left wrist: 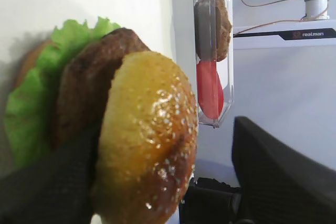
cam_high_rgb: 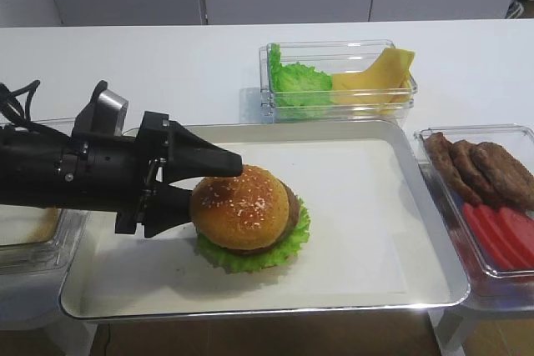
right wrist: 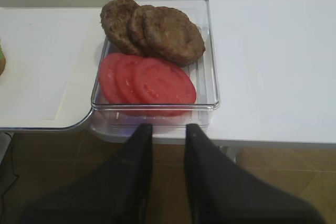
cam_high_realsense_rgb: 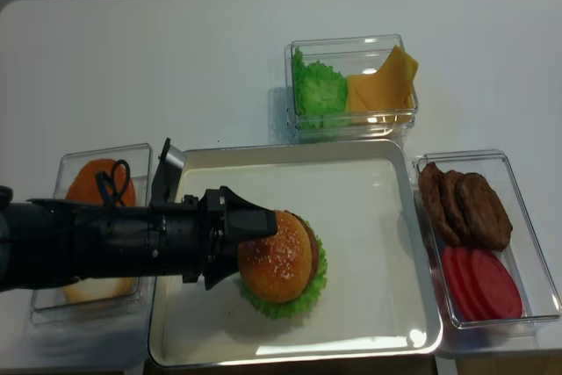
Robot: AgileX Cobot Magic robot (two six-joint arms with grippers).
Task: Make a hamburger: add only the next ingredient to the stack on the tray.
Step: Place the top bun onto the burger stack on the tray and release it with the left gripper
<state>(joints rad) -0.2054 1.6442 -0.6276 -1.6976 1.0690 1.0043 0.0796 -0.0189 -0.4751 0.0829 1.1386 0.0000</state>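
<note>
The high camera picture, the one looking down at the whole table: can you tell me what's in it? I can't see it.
A black robot left hand reaches from the left with its fingers on either side of a sesame bun top, which sits on a lettuce and patty stack on a silver tray. Clear boxes nearby hold lettuce and cheese, patties and tomato slices.

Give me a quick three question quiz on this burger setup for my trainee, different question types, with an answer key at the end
1. True or false: the sesame bun top sits tilted on the stack.
2. Which box holds the tomato slices? A) the one with the cheese B) the one with the loose patties C) the one left of the tray
3. Fill in: the left gripper has its fingers on either side of the ____.

Key: 1 true; 2 B; 3 bun top
</note>
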